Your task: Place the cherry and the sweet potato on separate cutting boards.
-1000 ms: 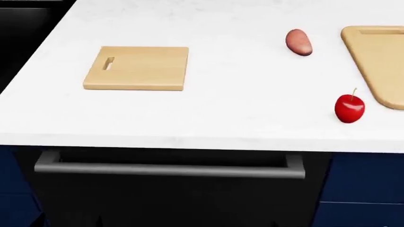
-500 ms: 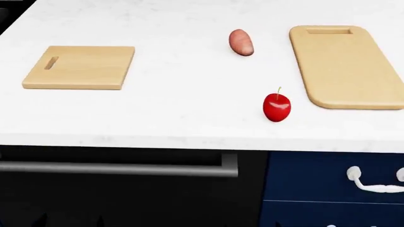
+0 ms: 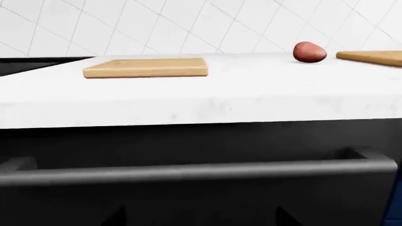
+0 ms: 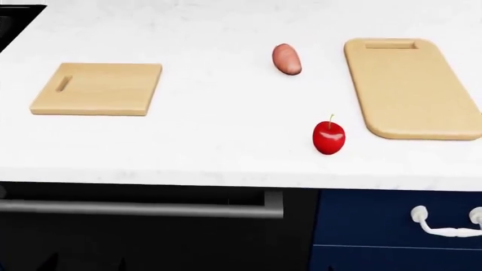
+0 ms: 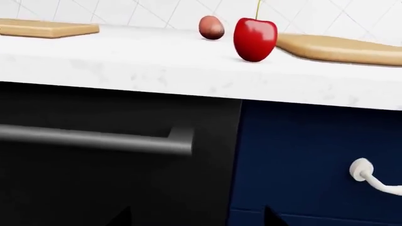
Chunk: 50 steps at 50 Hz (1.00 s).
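Both items off the boards; only the gripper tips in view.

Left wrist view: the square board (image 3: 146, 67) and sweet potato (image 3: 309, 52) lie on the white counter (image 3: 207, 96), seen from slightly above, over its front edge. Head view: against the picture half a second ago the scene sits slightly lower, so the camera has shifted, not the items. The cherry (image 4: 329, 136) stands near the front edge, just beside the long board (image 4: 410, 84); the potato lies farther back. Right wrist view: cherry nearest, drawer handle (image 5: 370, 176) below. Jaw width cannot be told. Judgement: placing has not begun.
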{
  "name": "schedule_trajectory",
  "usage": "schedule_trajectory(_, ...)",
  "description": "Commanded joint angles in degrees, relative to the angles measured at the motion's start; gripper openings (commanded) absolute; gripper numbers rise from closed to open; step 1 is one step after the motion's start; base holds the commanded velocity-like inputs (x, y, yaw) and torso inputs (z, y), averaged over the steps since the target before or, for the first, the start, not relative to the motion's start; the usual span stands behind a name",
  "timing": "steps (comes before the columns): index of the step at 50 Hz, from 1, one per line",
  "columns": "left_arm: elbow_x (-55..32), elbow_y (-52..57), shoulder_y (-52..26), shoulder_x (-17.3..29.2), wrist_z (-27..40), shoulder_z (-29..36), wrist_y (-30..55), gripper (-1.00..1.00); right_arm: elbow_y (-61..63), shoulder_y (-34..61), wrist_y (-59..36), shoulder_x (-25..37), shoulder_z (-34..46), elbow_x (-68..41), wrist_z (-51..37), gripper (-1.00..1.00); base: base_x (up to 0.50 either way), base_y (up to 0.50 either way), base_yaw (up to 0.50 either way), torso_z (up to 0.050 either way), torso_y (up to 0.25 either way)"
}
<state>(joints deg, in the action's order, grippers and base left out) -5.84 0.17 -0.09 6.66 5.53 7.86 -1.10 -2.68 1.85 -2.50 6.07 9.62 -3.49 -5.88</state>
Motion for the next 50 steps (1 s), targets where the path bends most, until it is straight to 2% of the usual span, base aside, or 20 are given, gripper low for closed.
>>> schedule_trajectory(1,-0.21,0.14,-0.05,0.59,0.48,0.95,-0.84,1.00,-0.13,0.24,-0.09,0.57,0.76,-0.36,-0.88,1.00,0.00,0.00,0.00,0.050,0.027)
schedule_trajectory(28,-1.61,0.02,0.10,1.63,1.44,1.90,-2.67,1.00,-0.34,0.58,-0.15,1.49,2.33,-0.95,-2.51,1.00,0.00,0.00,0.00,0.050,0.026)
schedule_trajectory(35,-1.01,0.65,-0.42,1.59,2.92,2.59,0.89,1.00,-0.14,0.63,-0.13,1.81,2.53,-1.27,-2.81,1.00,0.00,0.00,0.00,0.000,0.000)
schedule_trajectory(36,-3.72,1.82,-0.08,1.36,1.93,1.72,0.30,1.00,1.21,0.45,-0.75,1.90,2.55,-1.33,-2.97,1.00,0.00,0.00,0.00,0.000,0.000)
schedule_trajectory(37,-4.14,5.01,0.15,2.02,2.23,1.93,4.16,1.00,2.40,0.55,-1.80,2.02,2.70,-1.23,-3.10,1.00,0.00,0.00,0.00,0.000,0.000)
schedule_trajectory(39,-0.17,8.81,-0.32,3.20,3.44,3.76,6.17,1.00,4.47,1.02,-2.70,1.70,2.38,-3.70,-1.93,1.00,0.00,0.00,0.00,0.000,0.000)
schedule_trajectory(40,-4.76,10.65,-1.41,2.49,3.03,1.93,10.60,1.00,5.88,1.92,-4.23,2.24,3.28,-1.29,-3.03,1.00,0.00,0.00,0.00,0.000,0.000)
schedule_trajectory(44,-7.93,20.19,-6.64,4.58,2.92,2.13,23.59,1.00,16.83,6.28,-15.80,3.93,2.40,-2.90,-3.01,1.00,0.00,0.00,0.00,0.000,0.000)
schedule_trajectory(50,-11.88,29.04,-12.70,6.23,4.27,0.88,36.48,1.00,27.18,13.68,-30.00,6.55,1.96,-5.17,-1.44,1.00,0.00,0.00,0.00,0.000,0.000)
